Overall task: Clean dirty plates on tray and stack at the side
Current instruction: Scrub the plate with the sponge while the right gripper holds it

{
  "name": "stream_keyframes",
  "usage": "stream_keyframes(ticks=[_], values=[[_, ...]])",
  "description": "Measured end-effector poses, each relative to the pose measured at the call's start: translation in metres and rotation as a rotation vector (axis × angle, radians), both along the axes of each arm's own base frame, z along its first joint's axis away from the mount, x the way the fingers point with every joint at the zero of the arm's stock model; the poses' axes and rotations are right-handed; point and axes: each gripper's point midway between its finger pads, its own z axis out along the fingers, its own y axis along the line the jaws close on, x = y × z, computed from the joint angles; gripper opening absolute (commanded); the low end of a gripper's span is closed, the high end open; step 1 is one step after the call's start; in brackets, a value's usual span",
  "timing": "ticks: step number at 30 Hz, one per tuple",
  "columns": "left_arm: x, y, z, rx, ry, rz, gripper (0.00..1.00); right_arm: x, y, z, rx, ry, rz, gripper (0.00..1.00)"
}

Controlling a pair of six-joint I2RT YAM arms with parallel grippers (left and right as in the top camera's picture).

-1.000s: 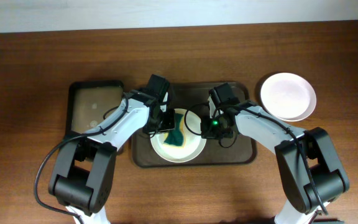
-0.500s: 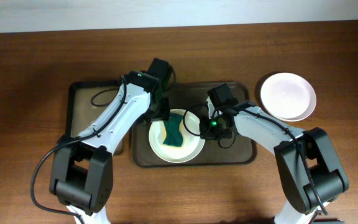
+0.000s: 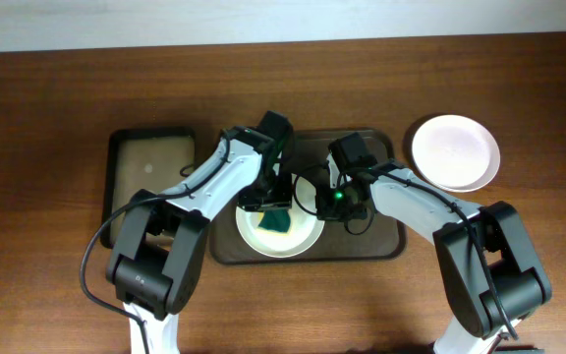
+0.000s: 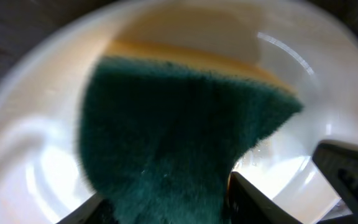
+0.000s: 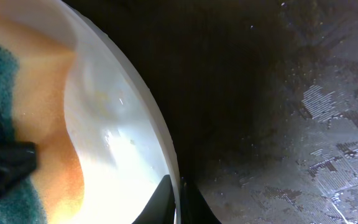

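Observation:
A white plate (image 3: 263, 238) lies on the dark tray (image 3: 386, 241) in the overhead view. My left gripper (image 3: 275, 205) is half open around a green and yellow sponge (image 3: 279, 220) and presses it onto the plate's inside; the left wrist view shows the sponge (image 4: 179, 124) covering the plate (image 4: 36, 143). My right gripper (image 3: 327, 202) is shut on the plate's right rim; the right wrist view shows its fingers (image 5: 178, 200) pinching the rim (image 5: 160, 143) over the tray (image 5: 291, 124). More white plates (image 3: 455, 152) sit on the table at the right, off the tray.
A smaller black tray (image 3: 148, 172) lies left of the large tray. The wooden table (image 3: 47, 118) runs to a pale wall at the back.
My left gripper has barely moved, and the sponge stays in about the same spot on the plate. The right gripper still holds the rim.

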Motion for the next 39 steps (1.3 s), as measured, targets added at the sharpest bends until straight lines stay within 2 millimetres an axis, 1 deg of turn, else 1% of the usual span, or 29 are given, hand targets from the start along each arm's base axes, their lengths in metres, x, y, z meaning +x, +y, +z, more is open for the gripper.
stream_keyframes(ticks=[2, 3, 4, 6, 7, 8, 11, 17, 20, 22, 24, 25, 27, 29, 30, 33, 35, 36, 38, 39], values=[[-0.001, -0.002, -0.001, 0.001, -0.003, -0.006, 0.30, 0.000, -0.001, 0.000, -0.003, 0.000, -0.001, 0.06], [0.000, -0.002, -0.001, 0.009, -0.009, -0.011, 0.20, 0.000, -0.001, 0.000, -0.003, 0.000, -0.001, 0.06], [0.000, -0.001, -0.001, 0.020, -0.014, -0.009, 0.15, 0.000, -0.001, 0.000, -0.003, 0.000, -0.001, 0.06], [0.001, 0.003, -0.002, 0.051, -0.027, -0.019, 0.08, 0.000, -0.001, 0.000, -0.004, 0.000, -0.002, 0.06], [0.001, 0.005, -0.003, 0.071, -0.033, -0.016, 0.02, 0.000, -0.001, 0.000, -0.003, 0.000, -0.002, 0.06], [0.001, 0.007, -0.003, 0.091, -0.041, -0.022, 0.00, 0.000, -0.001, 0.000, -0.004, 0.000, -0.002, 0.06], [0.000, 0.019, -0.004, 0.165, -0.051, -0.029, 0.00, 0.000, -0.001, 0.000, -0.003, 0.000, -0.001, 0.06], [0.002, 0.058, -0.001, 0.378, -0.090, -0.039, 0.00, 0.000, 0.000, 0.000, -0.001, -0.001, -0.002, 0.06], [0.004, 0.072, 0.002, 0.464, -0.116, -0.045, 0.00, 0.001, 0.002, 0.001, 0.008, -0.007, 0.004, 0.06], [0.002, 0.077, 0.006, 0.503, -0.114, -0.036, 0.00, 0.000, 0.004, 0.001, 0.011, -0.008, 0.009, 0.06], [0.001, 0.082, 0.015, 0.536, -0.108, -0.006, 0.00, 0.000, 0.005, 0.001, 0.011, -0.007, 0.012, 0.06], [0.004, 0.083, 0.022, 0.548, -0.118, 0.014, 0.00, -0.001, 0.004, 0.000, 0.006, -0.003, 0.010, 0.06], [0.016, 0.081, 0.033, 0.528, -0.149, 0.059, 0.00, -0.001, 0.003, 0.000, 0.003, 0.000, 0.007, 0.06], [0.027, 0.072, 0.042, 0.467, -0.180, 0.097, 0.00, -0.001, 0.003, 0.000, 0.001, 0.000, 0.007, 0.06], [0.030, 0.064, 0.046, 0.412, -0.190, 0.116, 0.00, -0.001, 0.002, 0.000, 0.001, 0.000, 0.006, 0.06], [0.032, 0.038, 0.054, 0.263, -0.190, 0.135, 0.00, -0.001, 0.002, 0.000, 0.001, 0.000, 0.006, 0.06], [0.032, 0.025, 0.050, 0.190, -0.179, 0.135, 0.00, -0.001, 0.002, 0.000, 0.001, 0.000, 0.007, 0.06], [0.030, 0.021, 0.047, 0.170, -0.169, 0.136, 0.00, -0.001, 0.002, 0.000, 0.001, 0.000, 0.007, 0.06], [0.020, 0.011, 0.030, 0.105, -0.125, 0.130, 0.00, -0.001, 0.002, 0.000, 0.001, 0.000, 0.007, 0.06], [0.017, 0.010, 0.026, 0.093, -0.114, 0.128, 0.00, -0.001, 0.002, 0.000, 0.001, 0.000, 0.006, 0.06]])
